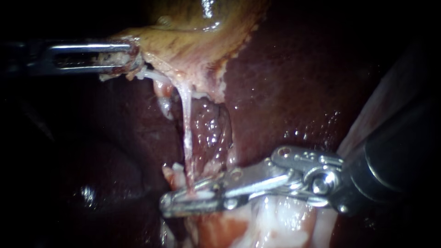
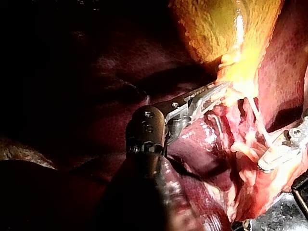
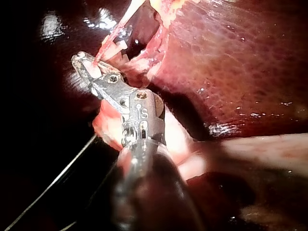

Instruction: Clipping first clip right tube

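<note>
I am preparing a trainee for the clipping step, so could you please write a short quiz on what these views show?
1. True or false: the left instrument hangs free, its claw holding nothing.
2. The right instrument's claw is shut on: A) a loose clip, B) the tube, C) the other instrument.
3. Which dark red organ lies behind the tube?
Key: 1 false, its claw grips the gallbladder's pale edge; 2 B; 3 the liver.
</note>
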